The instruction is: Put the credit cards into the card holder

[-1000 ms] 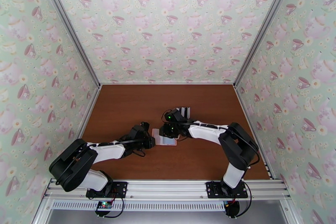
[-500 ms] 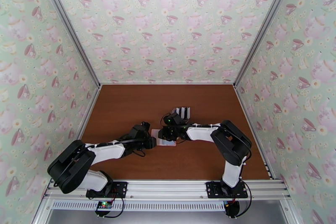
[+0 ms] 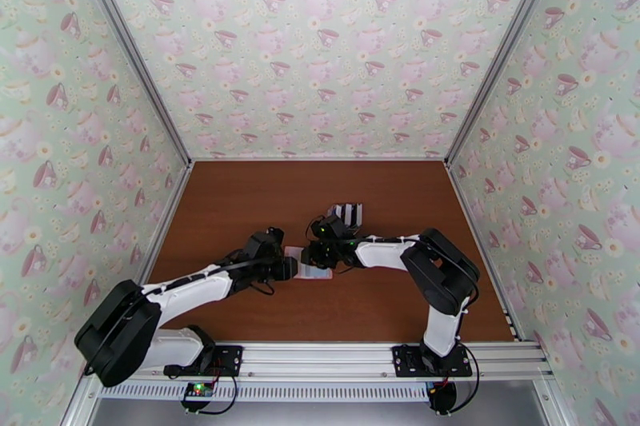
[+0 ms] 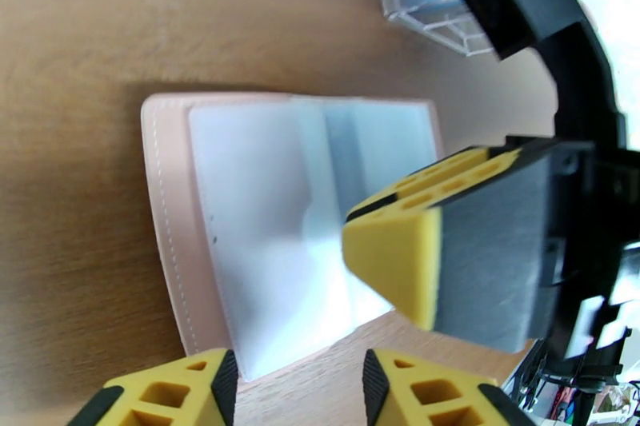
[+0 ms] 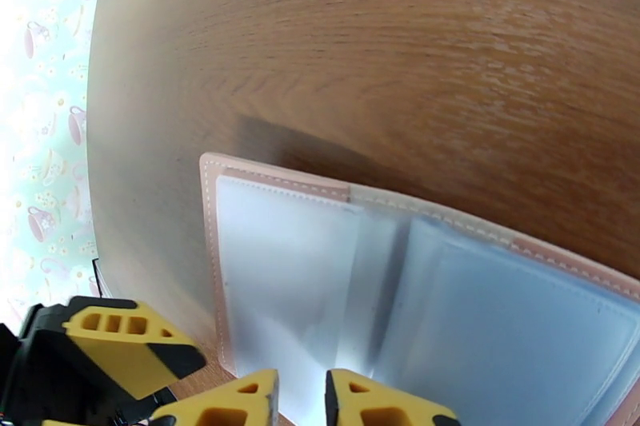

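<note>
Pink wallet (image 3: 317, 272) lies open mid-table (image 3: 240, 204), pockets up. Left gripper (image 4: 296, 376) at its nine o'clock edge, jaws spread, empty. Right gripper (image 5: 302, 392) over it, jaws nearly together; pinching anything? Cannot tell. Cards (image 3: 350, 213) sit in the rack (image 4: 448, 24) at one o'clock. Best play: pin one flap, slide a card in flat.

No legible text or labels.
</note>
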Robot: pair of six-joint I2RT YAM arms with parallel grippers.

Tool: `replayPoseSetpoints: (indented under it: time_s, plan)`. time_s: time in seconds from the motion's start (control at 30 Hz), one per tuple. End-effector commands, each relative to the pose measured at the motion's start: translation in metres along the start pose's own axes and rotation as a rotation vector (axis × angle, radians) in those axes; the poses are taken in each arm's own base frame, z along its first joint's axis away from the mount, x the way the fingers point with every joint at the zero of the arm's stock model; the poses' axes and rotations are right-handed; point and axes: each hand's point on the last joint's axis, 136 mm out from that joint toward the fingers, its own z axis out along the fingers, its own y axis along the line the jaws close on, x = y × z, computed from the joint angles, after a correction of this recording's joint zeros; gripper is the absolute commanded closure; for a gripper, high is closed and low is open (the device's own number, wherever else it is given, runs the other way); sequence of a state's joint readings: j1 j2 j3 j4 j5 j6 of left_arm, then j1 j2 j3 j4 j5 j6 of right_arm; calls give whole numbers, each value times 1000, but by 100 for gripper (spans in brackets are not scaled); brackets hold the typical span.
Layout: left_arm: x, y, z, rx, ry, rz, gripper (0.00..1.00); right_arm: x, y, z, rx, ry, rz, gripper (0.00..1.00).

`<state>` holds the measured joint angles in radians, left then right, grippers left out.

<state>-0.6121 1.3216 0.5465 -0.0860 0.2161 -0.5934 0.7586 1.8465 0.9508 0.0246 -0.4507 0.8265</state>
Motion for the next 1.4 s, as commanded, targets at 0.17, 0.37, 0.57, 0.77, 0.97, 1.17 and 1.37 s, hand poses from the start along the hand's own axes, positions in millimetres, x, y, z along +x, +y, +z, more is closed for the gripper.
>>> replayPoseSetpoints:
  time_s: [0.17,0.37,0.57,0.77,0.97,1.17,1.37]
  plan:
    - [-28,-11,-22,-35,-76,58,42,-16,16,-32,10,-62,-31,57]
    - [-56,-27,-27,-33,-116,100,38,-33,15,-63,73,-110,-54,46]
    - [-82,-43,-15,-16,-128,123,39,-57,-7,-107,259,-182,-85,45]
    - [-107,-59,12,26,-119,119,40,-79,-29,-147,420,-251,-86,44]
    - [-132,-84,45,108,-87,94,40,-96,-49,-172,544,-286,-88,39]
    - [-143,-93,77,139,-39,77,39,-108,-66,-187,595,-309,-67,37]
    - [-141,-92,102,148,17,54,40,-118,-80,-197,616,-326,-37,36]
